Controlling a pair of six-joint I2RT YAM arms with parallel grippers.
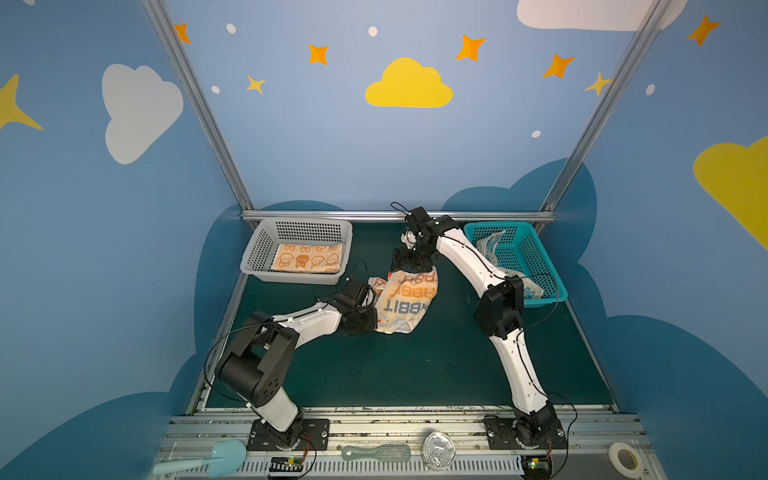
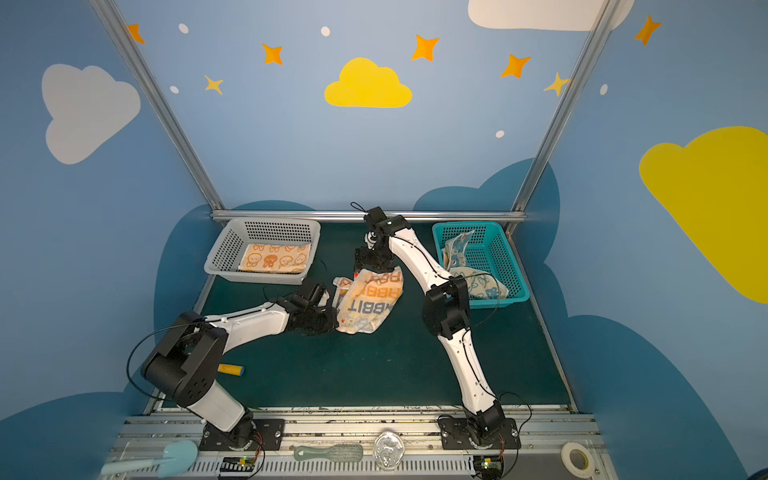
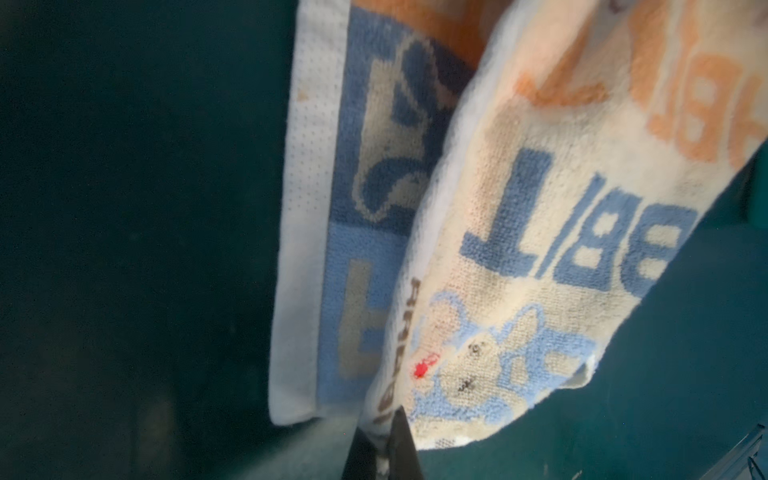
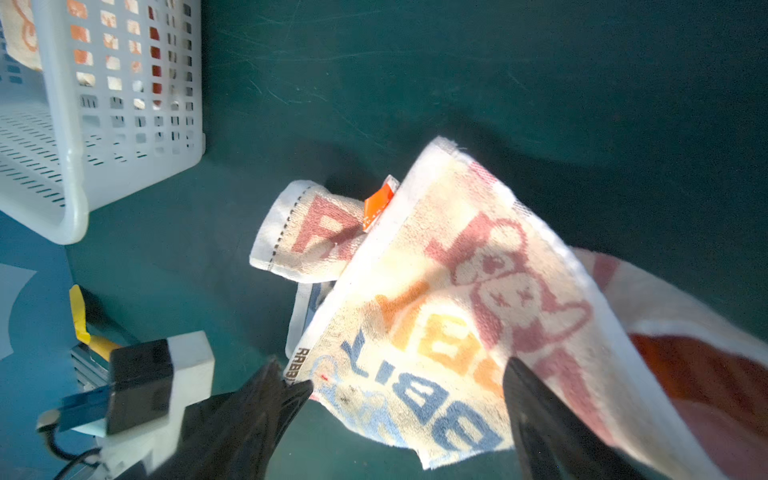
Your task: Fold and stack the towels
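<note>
Three towels were counted. The bunny towel, cream with orange rabbits, was laid folded and flat in the grey basket at the far left. The lettered towel, cream with "RABBIT" in blue and orange, was spread rumpled on the green mat mid-table. One layer was doubled over another, and an orange tag was shown at its far edge. Its near hem was pinched by the left gripper and, it seemed, raised slightly there. The blue towel, cream with blue bunny faces, was seen crumpled in the teal basket, bunched towards the near rim.
</note>
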